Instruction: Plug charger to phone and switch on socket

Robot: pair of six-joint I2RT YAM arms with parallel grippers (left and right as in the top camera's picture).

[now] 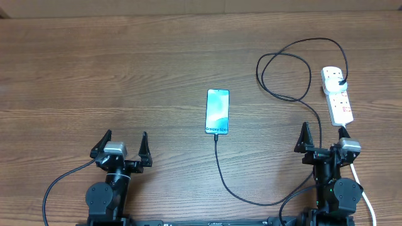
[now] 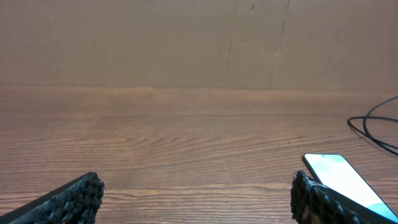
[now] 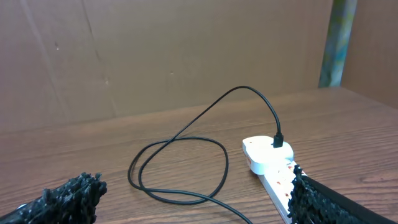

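The phone (image 1: 217, 111) lies flat at the table's centre, its light teal screen up; it also shows in the left wrist view (image 2: 344, 180). The black charger cable (image 1: 286, 66) loops at the back right; one end reaches the phone's near end, and its black plug (image 1: 340, 83) sits in a white charger adapter on the white socket strip (image 1: 338, 95). The right wrist view shows the cable loop (image 3: 180, 168), the plug (image 3: 278, 140) and the strip (image 3: 270, 163). My left gripper (image 1: 122, 149) is open and empty near the front left. My right gripper (image 1: 323, 141) is open and empty, just in front of the strip.
The strip's white lead (image 1: 364, 191) runs back past my right arm to the table's front edge. The charger cable curves along the table front (image 1: 251, 199) between the arms. A brown cardboard wall (image 2: 199, 43) stands behind the table.
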